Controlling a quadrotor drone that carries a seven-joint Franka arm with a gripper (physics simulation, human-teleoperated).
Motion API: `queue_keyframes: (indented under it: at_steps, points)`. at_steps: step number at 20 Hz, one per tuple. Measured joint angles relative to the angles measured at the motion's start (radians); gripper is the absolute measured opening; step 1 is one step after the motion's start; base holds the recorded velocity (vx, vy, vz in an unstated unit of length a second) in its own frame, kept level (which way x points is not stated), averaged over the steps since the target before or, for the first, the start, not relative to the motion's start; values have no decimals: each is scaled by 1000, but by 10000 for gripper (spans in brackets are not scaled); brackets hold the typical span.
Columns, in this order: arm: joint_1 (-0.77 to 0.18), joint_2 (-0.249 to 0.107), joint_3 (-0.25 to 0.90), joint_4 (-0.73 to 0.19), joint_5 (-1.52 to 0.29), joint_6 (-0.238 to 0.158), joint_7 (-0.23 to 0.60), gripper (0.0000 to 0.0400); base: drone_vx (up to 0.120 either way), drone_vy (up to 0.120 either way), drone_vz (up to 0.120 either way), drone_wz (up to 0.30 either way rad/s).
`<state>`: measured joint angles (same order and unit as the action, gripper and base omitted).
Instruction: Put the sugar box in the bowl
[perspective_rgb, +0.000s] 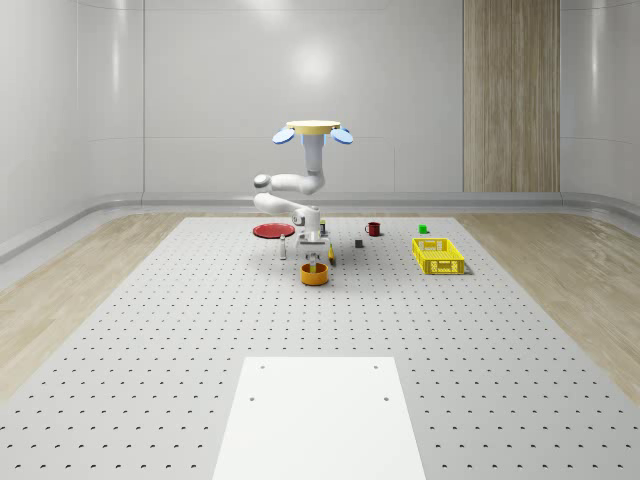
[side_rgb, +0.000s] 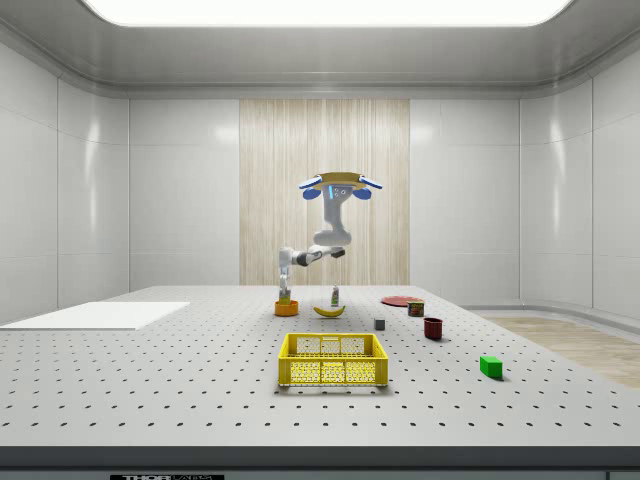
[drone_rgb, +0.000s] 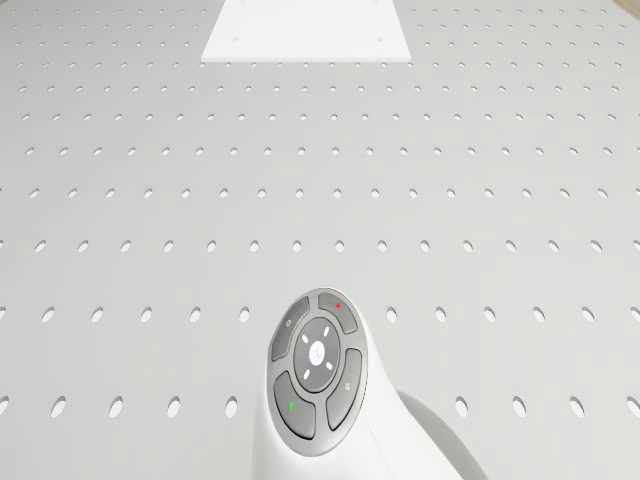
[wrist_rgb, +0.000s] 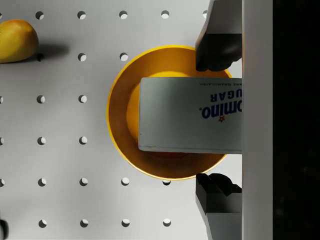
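Hovering above the perforated table (perspective_rgb: 150, 330) near the flat red plate (perspective_rgb: 270, 231), the drone (perspective_rgb: 312, 131) reaches its glossy white arm down, the gripper (wrist_rgb: 216, 121) with its dark fingers (wrist_rgb: 218, 50) open around the flat-sided, rectangular sugar box (wrist_rgb: 190, 114) directly over the round orange bowl (wrist_rgb: 120, 120).

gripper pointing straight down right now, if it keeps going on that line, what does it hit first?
Probably the orange bowl. The gripper points down with the sugar box between its fingers, directly over the bowl. The gap is unclear. The drone hovers above.
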<state>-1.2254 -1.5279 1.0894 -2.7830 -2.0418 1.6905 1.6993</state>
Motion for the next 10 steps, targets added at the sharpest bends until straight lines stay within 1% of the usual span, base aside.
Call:
queue_keyframes:
  at_steps: [2, 4, 10]
  points:
    - [6, 2, 13, -7, 13, -8, -4, 356, 0, 0, 0, 0]
    - [13, 4, 32, -15, 30, -18, -7, 374, 0, 0, 0, 0]
    - [24, 9, 63, -29, 58, -37, -12, 394, 0, 0, 0, 0]
